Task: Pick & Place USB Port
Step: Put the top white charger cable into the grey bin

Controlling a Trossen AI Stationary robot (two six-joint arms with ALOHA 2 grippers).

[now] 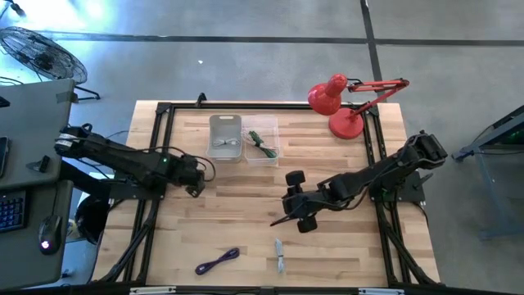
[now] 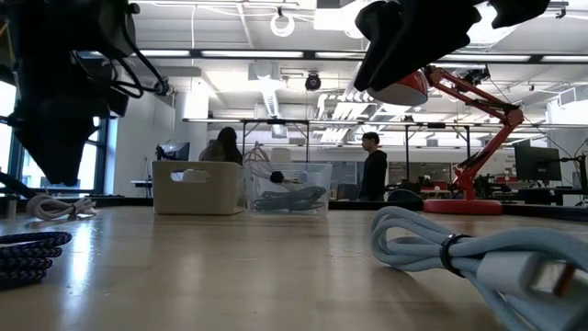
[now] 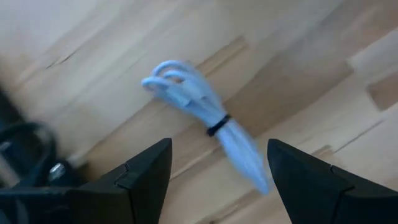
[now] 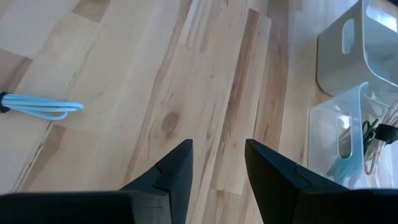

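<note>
Left hand (image 1: 196, 182): over the table at about 9 o'clock from its middle, fingers (image 3: 140, 177) spread apart with nothing between them; its wrist view looks at a pale blue bundled cable on the bare wood
Right hand (image 1: 288, 211): over the table near its middle, fingers (image 4: 174, 171) parted with a gap and holding nothing
White cable (image 1: 279, 256): pale bundled USB cable bound by a dark tie, lying flat on the table at about 6 o'clock, near the front edge, just below the right hand and apart from it; close to the lens in the low view (image 2: 478, 253)
Purple cable (image 1: 218, 260): coiled dark purple cable at about 7 o'clock on the table, well apart from both hands, beside the white cable but not touching it
Grey bin (image 1: 225, 138): opaque box at about 12 o'clock, holding a light cable
Clear bin (image 1: 262, 141): transparent box touching the grey bin on its 3 o'clock side, holding a green cable
Red lamp (image 1: 340, 102): desk lamp at about 2 o'clock near the table's far corner
Table (image 1: 246, 221): light wooden planks with a black frame round it
Room: two people stand far behind the bins in the low view
</note>
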